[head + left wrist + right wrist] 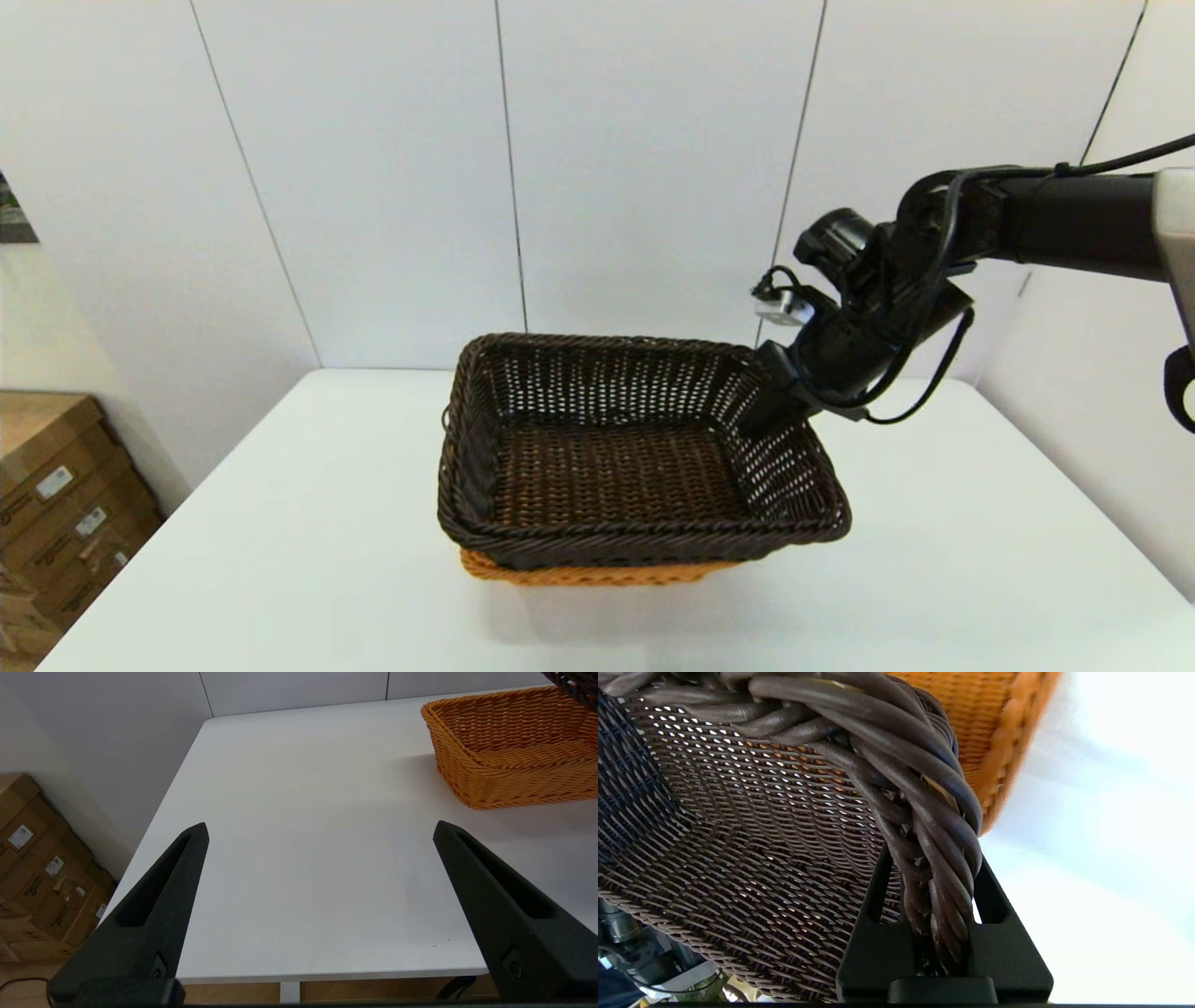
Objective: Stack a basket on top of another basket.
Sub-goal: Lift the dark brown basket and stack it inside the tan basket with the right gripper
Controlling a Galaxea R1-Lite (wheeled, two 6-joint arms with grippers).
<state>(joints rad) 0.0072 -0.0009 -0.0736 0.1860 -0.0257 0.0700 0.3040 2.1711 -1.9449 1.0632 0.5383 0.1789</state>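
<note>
My right gripper clenches the dark basket by its far right rim. It sits over the orange basket; both empty. My left gripper hangs released.

The left gripper hangs above the near part of the white table, its two long black fingers spread wide apart with nothing between them. Beyond the fingers the tabletop runs to a pale panelled wall. Well apart from the gripper, toward the table's far side, stands the orange-tan wicker basket, upright on the tabletop, nothing visible inside it, its braided rim and woven wall plain to see. Just above it, at the picture's corner, a sliver of the dark brown basket shows; whether the two touch cannot be told. Beside the table, down on the floor, sit stacked cardboard boxes with white labels
</note>
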